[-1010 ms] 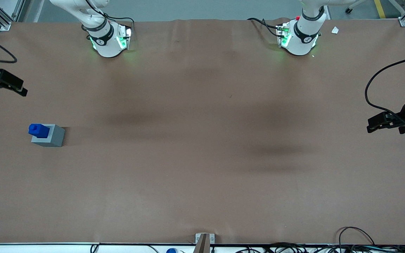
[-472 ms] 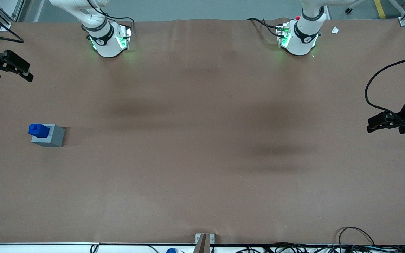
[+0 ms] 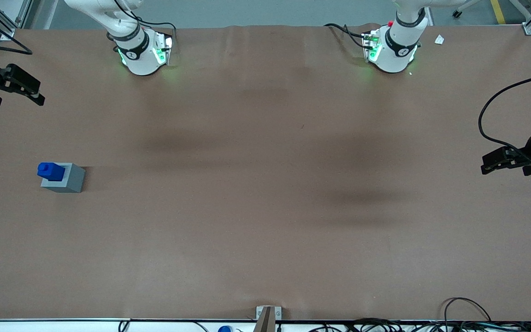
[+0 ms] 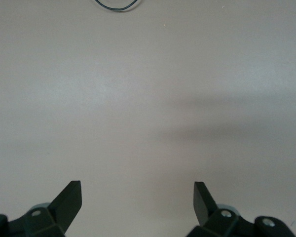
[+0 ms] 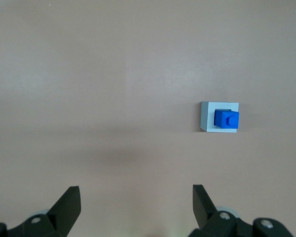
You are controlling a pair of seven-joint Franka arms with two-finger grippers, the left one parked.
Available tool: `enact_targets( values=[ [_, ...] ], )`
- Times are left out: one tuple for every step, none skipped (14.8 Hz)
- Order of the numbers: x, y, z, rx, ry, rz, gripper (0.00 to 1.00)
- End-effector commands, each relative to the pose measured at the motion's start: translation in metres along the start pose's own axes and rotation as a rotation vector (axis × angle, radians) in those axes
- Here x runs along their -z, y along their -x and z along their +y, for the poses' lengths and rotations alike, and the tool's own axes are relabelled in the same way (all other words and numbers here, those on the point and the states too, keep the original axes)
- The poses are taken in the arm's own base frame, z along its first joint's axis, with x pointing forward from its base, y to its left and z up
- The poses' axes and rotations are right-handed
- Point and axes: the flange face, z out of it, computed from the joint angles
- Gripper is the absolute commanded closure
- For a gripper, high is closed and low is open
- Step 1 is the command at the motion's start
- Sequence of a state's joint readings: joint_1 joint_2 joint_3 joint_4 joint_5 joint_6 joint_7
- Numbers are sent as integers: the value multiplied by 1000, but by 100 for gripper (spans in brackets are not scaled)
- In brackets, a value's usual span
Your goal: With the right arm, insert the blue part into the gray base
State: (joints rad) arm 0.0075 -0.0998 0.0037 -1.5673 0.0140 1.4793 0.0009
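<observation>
1. Blue part (image 3: pixel 50 171) stands seated in the gray base (image 3: pixel 64 178), stub up, on the worktop (image 3: pixel 265 184) toward your working arm's end.
2. Your end effector (image 3: pixel 32 94) hangs well apart, farther from the front camera, fingers spread and empty.

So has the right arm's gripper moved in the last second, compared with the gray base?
Yes. In the front view the gripper, open and empty, has pulled farther from the front camera and from the gray base, which stayed put with the blue part in it.

Matt blue part (image 3: pixel 50 170), smooth gray base (image 3: pixel 69 180)
</observation>
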Motion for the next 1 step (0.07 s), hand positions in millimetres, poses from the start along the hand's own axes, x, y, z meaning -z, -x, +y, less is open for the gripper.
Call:
enact_targets(
  values=[
    [-1, 6, 0, 18, -7, -10, 0]
  ],
)
